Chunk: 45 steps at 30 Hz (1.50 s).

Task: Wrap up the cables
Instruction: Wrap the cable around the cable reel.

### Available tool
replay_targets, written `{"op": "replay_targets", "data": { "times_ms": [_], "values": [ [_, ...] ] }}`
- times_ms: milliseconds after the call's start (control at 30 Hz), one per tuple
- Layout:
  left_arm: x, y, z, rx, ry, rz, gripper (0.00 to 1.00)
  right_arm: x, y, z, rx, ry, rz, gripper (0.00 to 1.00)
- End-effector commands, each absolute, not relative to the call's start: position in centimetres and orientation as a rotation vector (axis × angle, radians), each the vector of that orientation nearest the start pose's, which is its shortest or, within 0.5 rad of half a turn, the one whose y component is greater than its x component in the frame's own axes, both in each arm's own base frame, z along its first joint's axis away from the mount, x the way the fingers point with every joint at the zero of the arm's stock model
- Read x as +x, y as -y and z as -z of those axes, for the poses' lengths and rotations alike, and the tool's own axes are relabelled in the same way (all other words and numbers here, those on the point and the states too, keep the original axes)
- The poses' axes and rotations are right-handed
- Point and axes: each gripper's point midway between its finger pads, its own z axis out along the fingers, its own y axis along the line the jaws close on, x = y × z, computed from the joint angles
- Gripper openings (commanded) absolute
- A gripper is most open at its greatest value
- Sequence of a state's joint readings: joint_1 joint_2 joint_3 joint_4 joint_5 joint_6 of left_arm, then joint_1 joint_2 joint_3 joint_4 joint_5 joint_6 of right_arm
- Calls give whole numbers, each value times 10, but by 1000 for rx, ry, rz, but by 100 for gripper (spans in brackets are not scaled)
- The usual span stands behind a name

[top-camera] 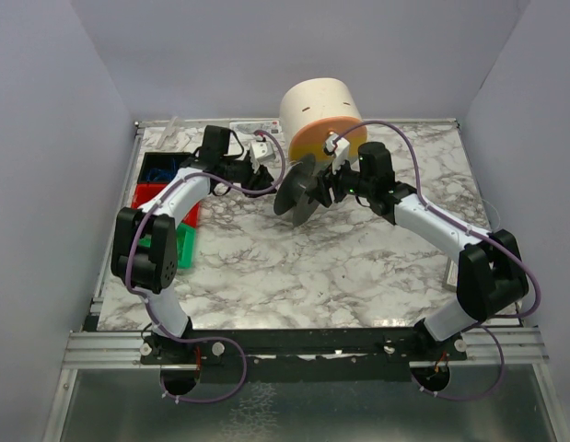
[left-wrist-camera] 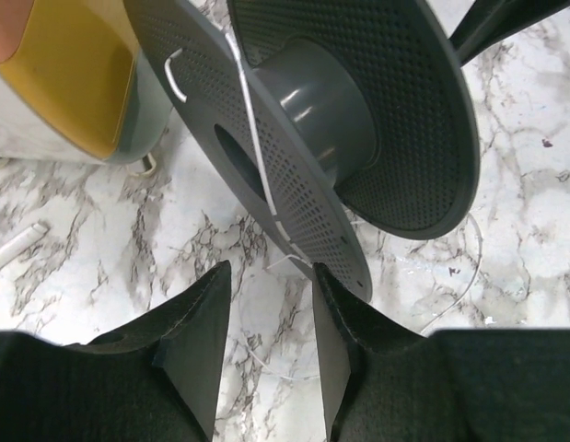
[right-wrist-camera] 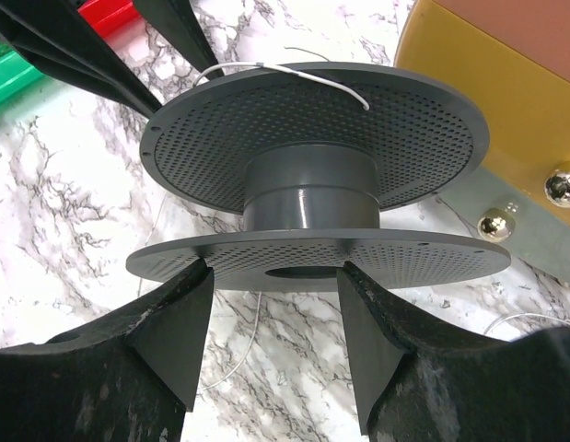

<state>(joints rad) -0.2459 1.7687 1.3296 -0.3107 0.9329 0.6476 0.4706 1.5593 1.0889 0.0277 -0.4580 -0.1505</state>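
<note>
A dark grey perforated spool (top-camera: 301,191) stands tilted on its edge between my two grippers. A thin white cable (left-wrist-camera: 250,147) runs across the outer face of one flange, with more slack on the marble (left-wrist-camera: 471,267). My left gripper (left-wrist-camera: 271,269) is open, and its right fingertip (left-wrist-camera: 323,276) is at the flange rim. My right gripper (right-wrist-camera: 275,269) is partly open, with both fingertips against the near flange of the spool (right-wrist-camera: 308,198). The cable (right-wrist-camera: 294,69) curls over the far flange there. In the top view the left gripper (top-camera: 266,180) and the right gripper (top-camera: 332,189) flank the spool.
A large cream and orange cylinder (top-camera: 321,115) stands just behind the spool. Red, green and blue bins (top-camera: 165,198) sit at the table's left edge. A small white item (top-camera: 252,124) lies at the back. The enclosure walls stand close on both sides.
</note>
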Motion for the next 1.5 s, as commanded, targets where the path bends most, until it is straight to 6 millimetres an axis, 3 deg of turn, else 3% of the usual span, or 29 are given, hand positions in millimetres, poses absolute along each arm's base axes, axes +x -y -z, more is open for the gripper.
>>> {"op": "replay_targets", "data": {
  "times_ms": [0,333,600,833,900,1100,1267,1467],
  "values": [
    [386,239,-169,1322,-1587,951,43,370,-271,-191,-898,-1787,-679,61],
    [383,242,-173,1331,-1567,993,47,371,-272,-189,-898,-1793,-679,61],
    [408,244,-179,1266,-1609,937,47,372,-273,-188,-895,-1798,-685,61],
    [413,250,-178,1249,-1612,929,47,371,-273,-189,-895,-1799,-689,62],
    [415,251,-178,1245,-1613,931,41,371,-273,-188,-896,-1799,-691,62],
    [420,253,-178,1223,-1633,933,0,371,-273,-188,-894,-1800,-688,61],
    [426,245,-193,1135,-1731,884,0,373,-270,-193,-884,-1791,-669,62],
    [430,230,-223,949,-1871,769,0,382,-263,-201,-850,-1784,-599,62]
  ]
}}
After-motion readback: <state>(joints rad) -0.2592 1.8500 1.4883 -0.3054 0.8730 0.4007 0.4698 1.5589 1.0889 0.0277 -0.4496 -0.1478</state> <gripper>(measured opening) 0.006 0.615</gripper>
